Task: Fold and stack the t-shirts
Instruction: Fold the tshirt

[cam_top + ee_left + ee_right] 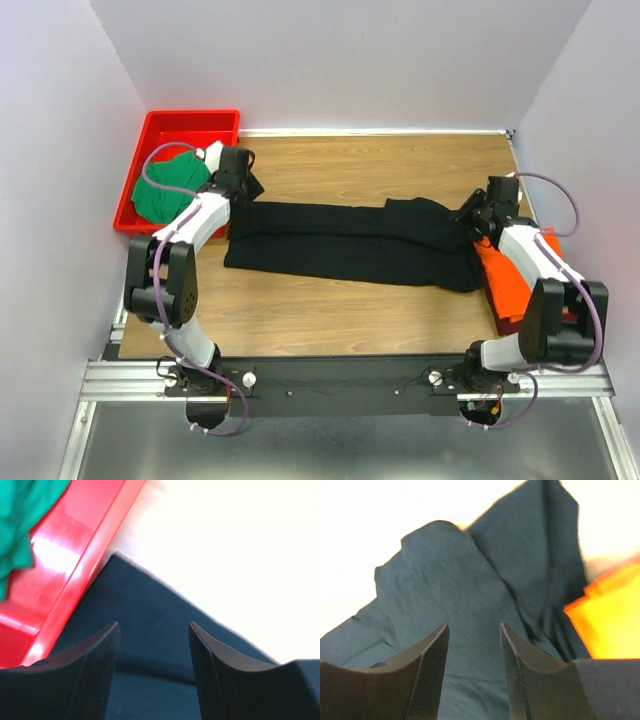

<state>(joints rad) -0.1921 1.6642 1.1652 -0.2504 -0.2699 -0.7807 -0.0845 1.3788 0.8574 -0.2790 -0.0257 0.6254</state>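
Observation:
The black t-shirt (350, 243) lies folded lengthwise in a long band across the table. My left gripper (246, 186) is open just above its far left corner, and the dark cloth (150, 605) shows between the jaws in the left wrist view. My right gripper (474, 212) is open over the shirt's right end, with the dark cloth (445, 580) under it. The orange t-shirt (505, 280) lies at the right edge, partly under my right arm, and shows in the right wrist view (610, 620). The green t-shirt (165, 188) lies bunched in the red tray (190, 125).
The red plastic tray stands at the back left against the wall; its rim (85, 575) runs right beside the shirt's left corner. White walls close in the table on the left, back and right.

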